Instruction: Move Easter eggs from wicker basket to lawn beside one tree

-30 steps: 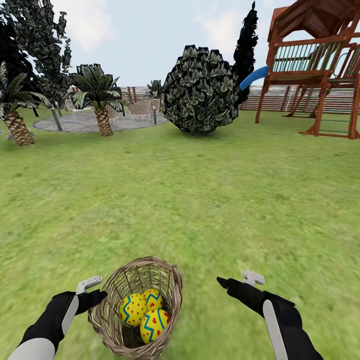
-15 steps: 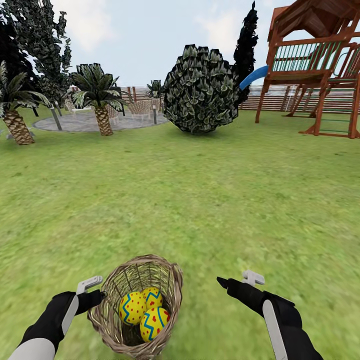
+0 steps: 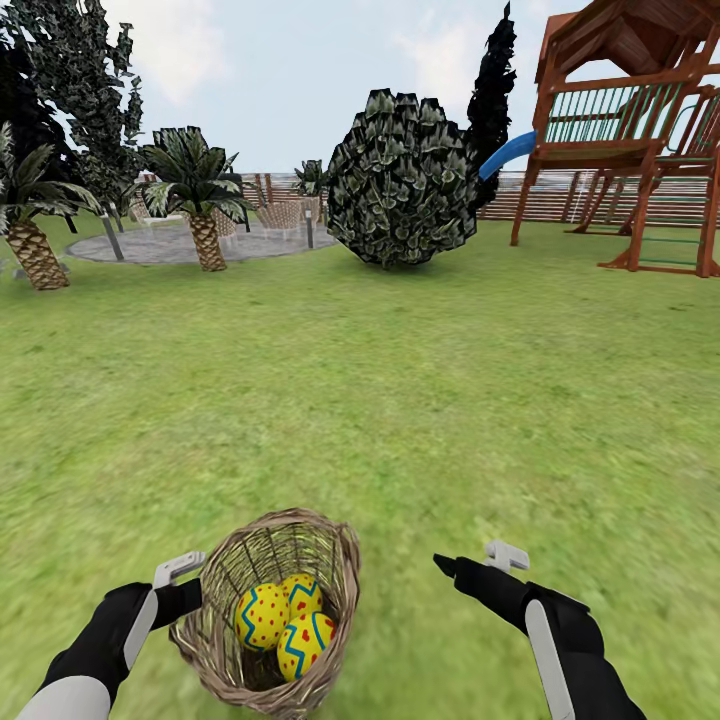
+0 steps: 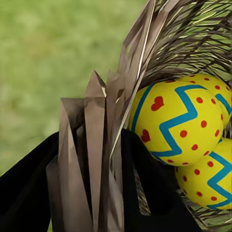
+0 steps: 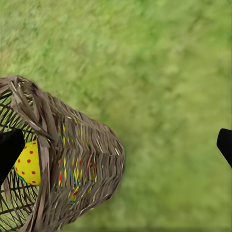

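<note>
- So far nothing was unloaded: all three Easter eggs (image 3: 280,622) sat inside the wicker basket (image 3: 262,610), which tilted w/ its mouth toward me, low over the lawn (image 3: 420,400).
- My left gripper (image 3: 187,587) was pinched on the basket's rim; fingers (image 4: 29,193) straddled the woven wall in the left wrist view.
- My right gripper (image 3: 478,562) hovered beside the basket, jaws spread, holding nothing.
- Left to do, I judged: pick a tree, carry the eggs there, set all 3 on the grass. Palms (image 3: 200,200) and a round bush (image 3: 405,180) stood well off.

The wicker basket (image 3: 268,610) holds the three Easter eggs (image 3: 283,622). Its bottom meets the picture's edge. The left gripper (image 3: 190,598) has its fingertips tucked behind the rim.
</note>
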You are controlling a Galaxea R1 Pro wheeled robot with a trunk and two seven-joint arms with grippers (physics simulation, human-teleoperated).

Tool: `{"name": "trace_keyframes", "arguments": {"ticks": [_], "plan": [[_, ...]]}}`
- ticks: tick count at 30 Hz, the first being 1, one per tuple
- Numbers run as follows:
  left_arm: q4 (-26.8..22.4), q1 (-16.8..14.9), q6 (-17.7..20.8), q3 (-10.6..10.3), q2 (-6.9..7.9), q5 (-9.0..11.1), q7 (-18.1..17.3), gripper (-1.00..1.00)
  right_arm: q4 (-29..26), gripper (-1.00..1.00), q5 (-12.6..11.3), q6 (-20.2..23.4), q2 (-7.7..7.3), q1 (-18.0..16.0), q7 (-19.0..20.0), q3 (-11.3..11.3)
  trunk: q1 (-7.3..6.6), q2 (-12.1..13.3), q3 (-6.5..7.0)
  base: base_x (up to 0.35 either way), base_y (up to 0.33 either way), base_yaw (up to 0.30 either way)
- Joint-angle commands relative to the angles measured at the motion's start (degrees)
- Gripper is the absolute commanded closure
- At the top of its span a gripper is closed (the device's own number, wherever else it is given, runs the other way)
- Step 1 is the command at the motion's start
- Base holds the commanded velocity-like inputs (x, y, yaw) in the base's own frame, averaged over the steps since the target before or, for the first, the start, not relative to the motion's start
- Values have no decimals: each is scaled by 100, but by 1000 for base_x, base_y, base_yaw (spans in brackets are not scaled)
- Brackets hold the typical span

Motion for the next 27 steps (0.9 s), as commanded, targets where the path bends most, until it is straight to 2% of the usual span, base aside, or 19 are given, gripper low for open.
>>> {"name": "trace_keyframes", "arguments": {"ticks": [1, 6, 9, 27], "plan": [[-6, -4, 29, 24, -1, -39, -29, 100, -2, -100, -3, 32, 8, -4, 27, -18, -1, -2, -6, 0, 0, 0], [-6, -2, 28, 22, -5, -39, -31, 100, 87, -100, 6, 32, 13, -4, 27, -19, -89, 158, 66, 0, 0, 0], [-6, -1, 27, 19, -8, -39, -31, 100, 92, -100, 8, 32, 13, -4, 27, -18, -89, 158, 66, 0, 0, 0], [-6, -3, 36, 32, -9, -39, -40, 100, 92, -100, 20, 10, 16, -4, 26, -18, -484, 880, 389, 0, 0, 0]]}}
